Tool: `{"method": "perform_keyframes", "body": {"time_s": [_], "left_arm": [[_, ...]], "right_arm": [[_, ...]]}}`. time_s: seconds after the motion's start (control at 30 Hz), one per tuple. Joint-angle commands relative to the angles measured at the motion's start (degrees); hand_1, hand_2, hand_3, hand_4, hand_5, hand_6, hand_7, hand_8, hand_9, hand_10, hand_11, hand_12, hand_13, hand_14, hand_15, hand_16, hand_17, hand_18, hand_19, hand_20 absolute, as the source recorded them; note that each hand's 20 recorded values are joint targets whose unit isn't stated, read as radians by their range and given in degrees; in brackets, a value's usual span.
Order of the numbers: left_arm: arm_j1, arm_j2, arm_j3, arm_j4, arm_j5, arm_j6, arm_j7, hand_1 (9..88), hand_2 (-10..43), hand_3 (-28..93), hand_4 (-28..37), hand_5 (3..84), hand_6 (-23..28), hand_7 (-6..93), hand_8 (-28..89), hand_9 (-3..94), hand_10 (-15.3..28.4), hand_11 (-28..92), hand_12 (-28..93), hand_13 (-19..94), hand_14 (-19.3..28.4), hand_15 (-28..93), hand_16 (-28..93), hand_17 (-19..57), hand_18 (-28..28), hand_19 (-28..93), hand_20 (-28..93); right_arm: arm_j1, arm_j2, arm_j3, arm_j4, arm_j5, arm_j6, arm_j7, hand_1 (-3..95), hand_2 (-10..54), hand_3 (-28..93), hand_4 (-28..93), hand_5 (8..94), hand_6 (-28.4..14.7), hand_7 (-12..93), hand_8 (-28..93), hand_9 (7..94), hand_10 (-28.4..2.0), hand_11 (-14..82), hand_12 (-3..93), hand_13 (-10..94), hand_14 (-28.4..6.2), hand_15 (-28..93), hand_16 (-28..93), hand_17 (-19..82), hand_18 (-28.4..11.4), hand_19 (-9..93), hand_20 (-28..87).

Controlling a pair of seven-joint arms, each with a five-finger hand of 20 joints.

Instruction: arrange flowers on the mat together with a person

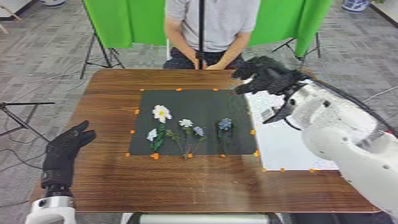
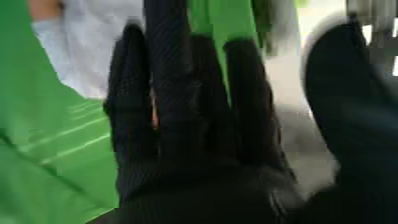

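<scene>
Right hand [image 1: 269, 79] is hovering upper right, straight-fingered, empty; left hand [image 1: 64, 147], relaxed, empty, is hanging lower left; flowers [image 1: 161, 112] are lying on the mat [image 1: 195, 97].

Green cloth [image 1: 131, 25] hanging at back; black tripods [image 1: 27, 103] on grey floor [image 1: 44, 55]; blue-and-white pot [image 1: 355, 5] far right

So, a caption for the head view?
White and blue flowers on the black mat, left hand beside it, right hand near its far right corner.
</scene>
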Motion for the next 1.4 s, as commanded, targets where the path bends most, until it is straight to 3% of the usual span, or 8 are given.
{"method": "perform_keyframes", "body": {"time_s": [0.03, 0.17, 0.3, 0.5, 0.7, 1.4], "left_arm": [[0.49, -0.17, 0.01, 0.01, -0.04, -0.6, -0.48, 26.2, -0.5, 70, -26.5, 50.3, 5.5, 10.5, -6, 50.7, 14.8, 19, 12, 43, 17.2, 14, -1, 13.0, 11.2, 5, 20], [0.72, -0.43, -0.05, -0.05, -0.06, -0.73, -0.21, 26.2, -0.5, 70, -26.6, 50.3, 5.5, 10.5, -6, 50.8, 14.8, 19, 12, 44, 17.2, 14, -1, 13.0, 11.2, 5, 20], [0.93, -0.52, -0.16, -0.17, -0.09, -0.85, -0.06, 26.2, -0.5, 70, -26.6, 50.2, 5.5, 10.5, -6, 50.8, 14.9, 19, 12, 44, 17.2, 14, -1, 13.0, 11.2, 5, 20], [1.28, -1.01, -0.07, -0.27, 0.0, -0.99, 0.14, 26.2, -0.5, 70, -26.6, 50.3, 5.5, 10.5, -6, 50.8, 14.9, 19, 12, 44, 17.1, 14, -1, 13.0, 11.2, 5, 20], [0.89, -0.53, 0.05, -0.16, -0.18, -0.9, 0.12, 26.2, -0.5, 70, -26.6, 50.3, 5.5, 10.6, -6, 50.8, 14.9, 19, 12, 44, 17.1, 14, -1, 13.0, 11.2, 5, 20], [1.0, -0.79, 0.01, -0.17, -0.09, -1.19, -0.12, 26.2, -0.4, 69, -26.5, 50.3, 5.6, 10.5, -6, 50.8, 14.8, 19, 12, 44, 17.2, 14, -1, 13.1, 11.1, 5, 20]], "right_arm": [[-34.74, -8.52, 30.51, -3.09, 32.91, 21.49, -30.93, 23.9, -1.4, 70, -19, 57.4, -0.2, 16, -10, 57.7, -14.4, 7.6, 14.5, 59, -12.7, 19, 24, 30, -15.1, 38, 34], [-45.69, -15.61, 35.06, -3.9, 55.26, 14.69, -41.06, 14.2, 1.3, 73, -18, 49.2, 0.0, 12, -9, 46.4, -14.3, 5.3, 11.7, 37, -13.5, 10, 18, 22, -15.0, 13, 30], [-52.59, -22.18, 35.02, -4.44, 63.04, 11.62, -43.58, 7.2, 3.7, 75, -18, 39.7, 0.4, 8, -8, 38.9, -13.9, 3.5, 9.6, 28, -12.1, 6, 11, 18, -14.5, 3, 26], [-57.26, -30.02, 33.64, -5.0, 59.62, 11.58, -43.55, 3.4, 3.8, 76, -19, 37.4, 0.9, 7, -8, 37.7, -13.6, 3.3, 8.9, 26, -10.5, 6, 8, 17, -13.8, 1, 25], [-58.91, -29.7, 33.53, -5.44, 60.08, 12.47, -43.19, 3.3, 3.7, 77, -19, 37.7, 0.7, 8, -8, 38.5, -13.6, 3.6, 8.9, 27, -10.4, 7, 7, 18, -13.9, 1, 25], [-59.24, -30.19, 33.75, -5.11, 60.69, 12.62, -43.18, 2.9, 4.2, 78, -19, 39.8, 0.5, 9, -9, 40.6, -13.7, 4.2, 9.2, 29, -10.9, 10, 6, 19, -14.4, 1, 25]]}}
